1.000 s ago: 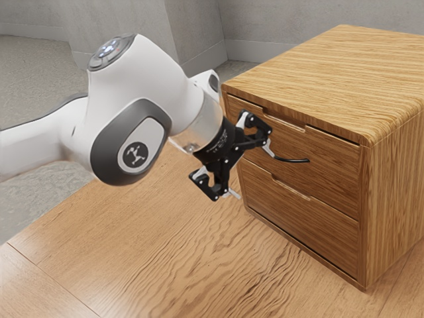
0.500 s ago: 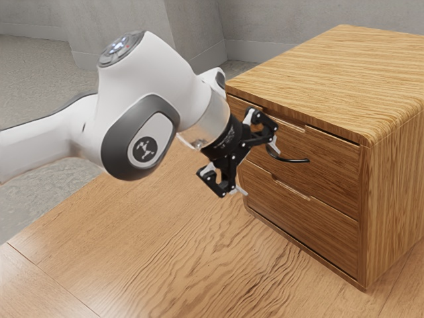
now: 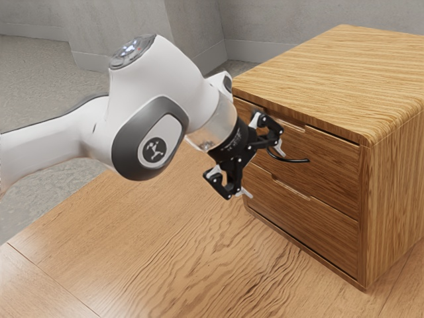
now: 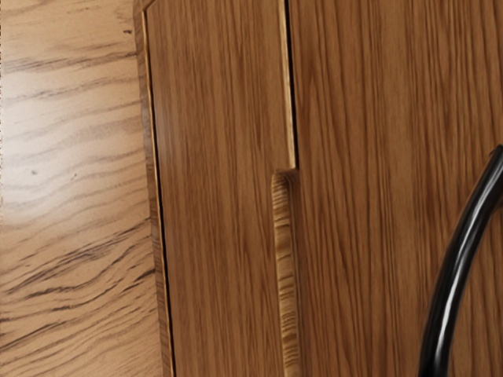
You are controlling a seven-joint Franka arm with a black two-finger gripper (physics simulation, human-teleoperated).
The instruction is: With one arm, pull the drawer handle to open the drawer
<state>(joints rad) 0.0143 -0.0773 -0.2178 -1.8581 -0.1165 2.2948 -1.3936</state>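
Note:
A wooden cabinet (image 3: 344, 79) stands at the exterior view's right with two drawers in its front. The upper drawer (image 3: 324, 169) sits flush with the front and carries a thin black curved handle (image 3: 293, 159). My black gripper (image 3: 264, 172) is right in front of the drawers, open, with its fingers spread wide. The upper finger (image 3: 277, 146) is by the handle's near end, and the lower finger (image 3: 240, 192) is in front of the lower drawer (image 3: 298, 212). In the wrist view the handle (image 4: 462, 271) curves close by, beside the seam (image 4: 289, 86) between the drawer fronts.
The cabinet rests on a wooden floor (image 3: 165, 258) that stretches across the front. A grey carpet (image 3: 40, 73) and a grey wall (image 3: 132, 26) lie behind my arm. In the wrist view the floor (image 4: 71, 196) runs along the cabinet's edge.
My arm has moved toward the exterior view's right, bringing the open gripper closer to the drawer front and the handle. The drawer has not moved.

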